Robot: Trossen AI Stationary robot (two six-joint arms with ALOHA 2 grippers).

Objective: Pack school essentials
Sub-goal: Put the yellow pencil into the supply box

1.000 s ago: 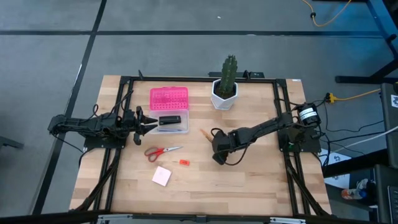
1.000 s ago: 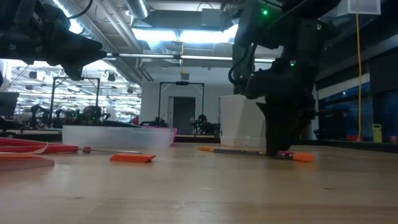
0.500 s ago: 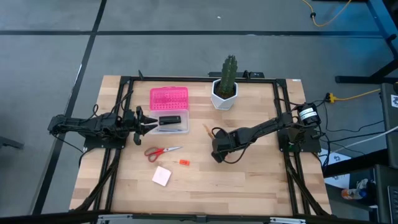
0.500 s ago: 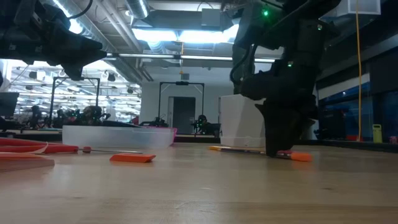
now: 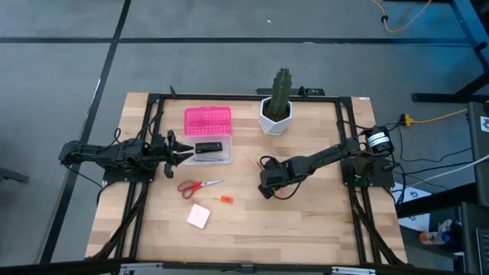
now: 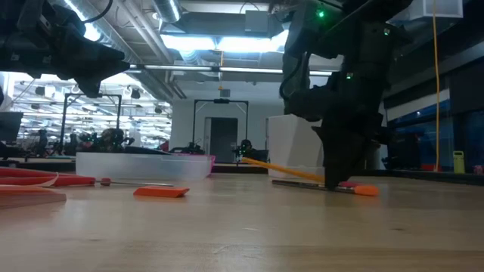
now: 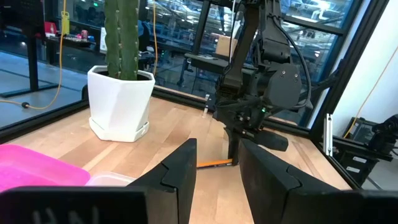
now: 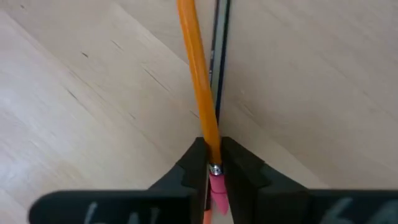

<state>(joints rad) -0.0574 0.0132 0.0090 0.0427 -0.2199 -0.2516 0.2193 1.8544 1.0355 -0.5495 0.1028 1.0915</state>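
My right gripper [image 5: 265,186] is at mid-table, shut on the orange pencil [image 8: 196,74]. The pencil's tip [image 6: 243,160] points up and away from the gripper. A thin dark pen [image 8: 219,56] lies on the table under the pencil. My left gripper [image 5: 182,153] is open and empty beside the clear box [image 5: 216,155], which holds the black oblong block [image 5: 208,148]. The red-handled scissors [image 5: 200,185], the tiny orange-red piece [image 5: 225,199] and the pink square pad [image 5: 199,216] lie flat on the table. My right gripper pinches the pencil between its two fingers at the eraser end, just by the metal band [image 8: 213,163]. The fingers point down and lie across the pencil. The pencil is tilted, with its tip [image 6: 243,160] raised off the table and its eraser end low by the fingers.
A cactus in a white pot [image 5: 276,107] stands at the far middle. The box's pink lid [image 5: 207,120] lies open beyond the box. The bare wooden table [image 5: 306,229] stretches along the near side.
The pencil lay flat on the table a second ago. It is now tipped, with its tip end risen clear of the table and its eraser end still low in my right gripper's fingers. The pen has stayed on the table.
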